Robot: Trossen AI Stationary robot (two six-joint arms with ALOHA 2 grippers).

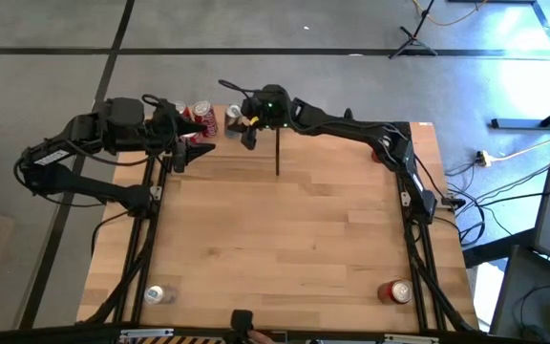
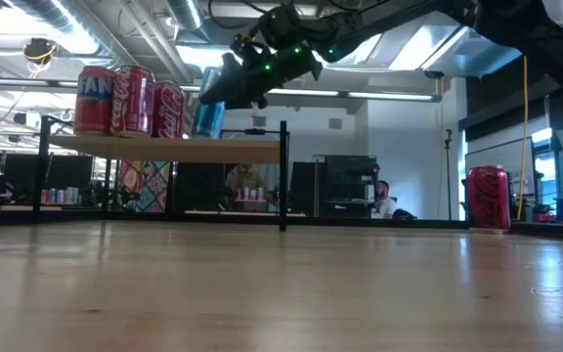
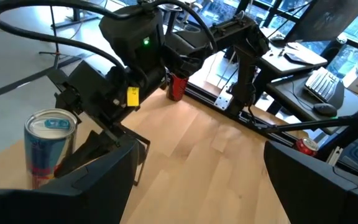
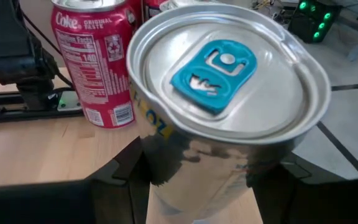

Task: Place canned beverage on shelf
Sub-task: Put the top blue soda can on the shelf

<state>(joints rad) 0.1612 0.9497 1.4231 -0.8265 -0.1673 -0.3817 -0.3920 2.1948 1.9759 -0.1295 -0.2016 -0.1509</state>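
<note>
At top centre of the high view, the right gripper grips a blue can resting on the shelf beside red cans — release comes next. Left gripper waits open, upper left.

Black jointed arms, green LEDs, yellow sticker, looping cables.
</note>
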